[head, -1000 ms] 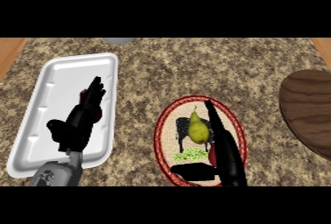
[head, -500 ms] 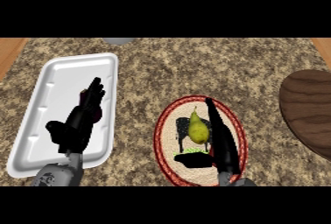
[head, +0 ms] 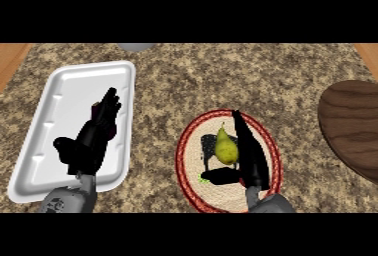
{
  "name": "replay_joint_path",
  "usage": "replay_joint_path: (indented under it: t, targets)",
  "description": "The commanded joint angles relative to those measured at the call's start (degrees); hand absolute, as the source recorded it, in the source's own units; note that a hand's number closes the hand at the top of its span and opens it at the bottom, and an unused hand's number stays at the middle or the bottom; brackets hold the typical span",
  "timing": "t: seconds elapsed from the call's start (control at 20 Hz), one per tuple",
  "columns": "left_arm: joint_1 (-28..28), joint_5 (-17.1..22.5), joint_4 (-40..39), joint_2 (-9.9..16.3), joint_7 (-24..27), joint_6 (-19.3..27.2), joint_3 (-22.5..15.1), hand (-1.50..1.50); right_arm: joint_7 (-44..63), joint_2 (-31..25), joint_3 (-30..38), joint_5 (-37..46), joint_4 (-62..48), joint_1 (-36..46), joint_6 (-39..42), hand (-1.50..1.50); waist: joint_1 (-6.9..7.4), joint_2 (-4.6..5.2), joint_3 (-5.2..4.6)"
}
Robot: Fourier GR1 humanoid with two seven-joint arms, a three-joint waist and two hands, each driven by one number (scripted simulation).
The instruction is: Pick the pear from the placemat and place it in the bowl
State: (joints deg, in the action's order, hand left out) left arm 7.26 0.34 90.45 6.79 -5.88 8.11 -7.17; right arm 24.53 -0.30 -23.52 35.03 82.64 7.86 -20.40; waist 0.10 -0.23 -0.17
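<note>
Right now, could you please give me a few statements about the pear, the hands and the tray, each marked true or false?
1. The pear lies on the round red-rimmed placemat. True.
2. The right hand is beside the pear, fingers straight. True.
3. The pear is lifted clear of the placemat. False: it rests on it.
4. The left hand is over the white tray. True.
5. The left hand holds the pear. False: it holds nothing and is apart from it.

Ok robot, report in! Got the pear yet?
Right hand open beside pear, not gripping. Pear on placemat. Left hand open over white tray. Nothing blocking.
</note>
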Motion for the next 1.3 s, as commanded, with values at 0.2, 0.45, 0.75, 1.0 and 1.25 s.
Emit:
replay_joint_path:
  t: [0.2, 0.45, 0.75, 1.0, 1.25]
  targets:
    - [-0.3, -0.6, -5.1, -1.4, 5.6, -0.8, 1.0, 0.0, -5.0, -0.9, -4.2, 4.8, -6.1, 3.7, 4.8, 1.5, 0.01, 0.3, 0.14]
    - [-0.4, -1.4, 0.0, -1.1, 0.7, -0.8, 1.6, 0.0, -8.2, 0.2, -6.5, 3.0, -7.2, 1.6, 0.6, 1.5, 0.08, 0.22, 0.18]
    - [-0.4, -1.0, -1.7, -0.4, 2.1, -1.2, 2.5, 0.0, -23.3, -13.2, -11.1, -8.8, 4.5, -8.0, 18.0, 1.5, -1.72, -0.22, 0.3]
    - [-1.8, -0.4, -2.0, 0.2, 2.4, -1.7, 3.3, 0.0, -38.0, -24.2, -15.9, -13.6, 12.5, -12.7, 27.4, 1.5, -2.62, -0.65, 0.4]
    - [-1.9, -0.2, -2.3, 0.5, 1.9, -0.8, 4.7, 0.0, -52.6, -36.0, -11.0, -22.4, 25.9, -18.3, 32.5, 1.5, -5.43, -0.97, 0.32]
